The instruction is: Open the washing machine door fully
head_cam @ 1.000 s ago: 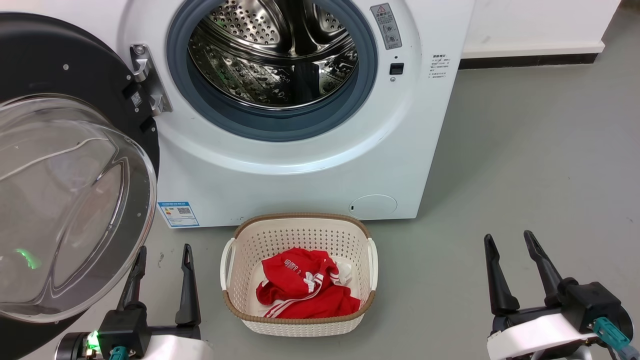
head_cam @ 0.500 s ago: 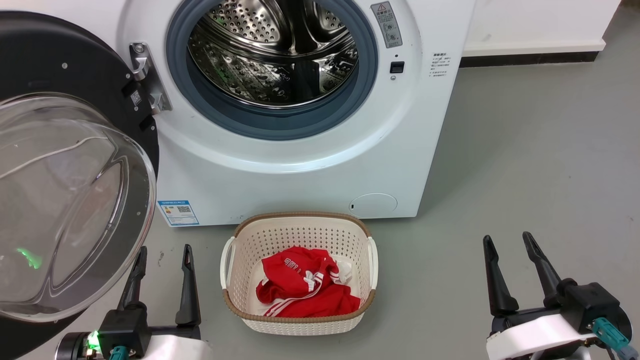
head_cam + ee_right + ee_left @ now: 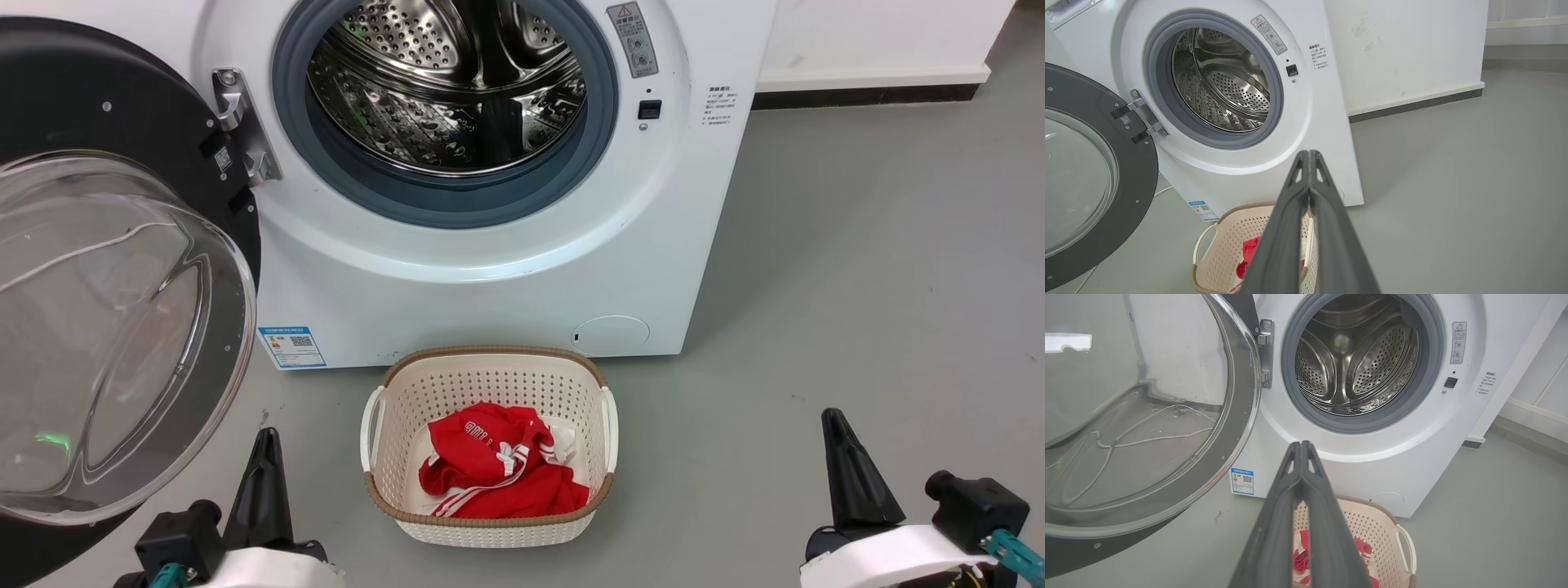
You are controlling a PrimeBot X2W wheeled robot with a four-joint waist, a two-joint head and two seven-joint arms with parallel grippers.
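Observation:
The washing machine door (image 3: 122, 269) is a black disc with a bulging clear glass bowl, swung wide open to the left on its steel hinge (image 3: 243, 131). It also shows in the left wrist view (image 3: 1147, 416) and the right wrist view (image 3: 1090, 171). The steel drum (image 3: 445, 86) stands exposed inside the grey-blue rubber ring. My left gripper (image 3: 265, 441) sits low at the bottom left, just right of the door's lower rim, shut with nothing in it. My right gripper (image 3: 834, 420) is at the bottom right over bare floor, also shut and empty. Fingertips meet in both wrist views (image 3: 1301, 446) (image 3: 1309, 154).
A cream perforated laundry basket (image 3: 490, 535) with red clothes (image 3: 498, 474) stands on the grey floor in front of the white machine (image 3: 490, 294), between my grippers. A white wall with dark skirting (image 3: 865, 94) runs to the right. Open floor lies on the right.
Both grippers have gone from open to shut and turned edge-on, sitting slightly lower in the head view. The door and basket have not moved.

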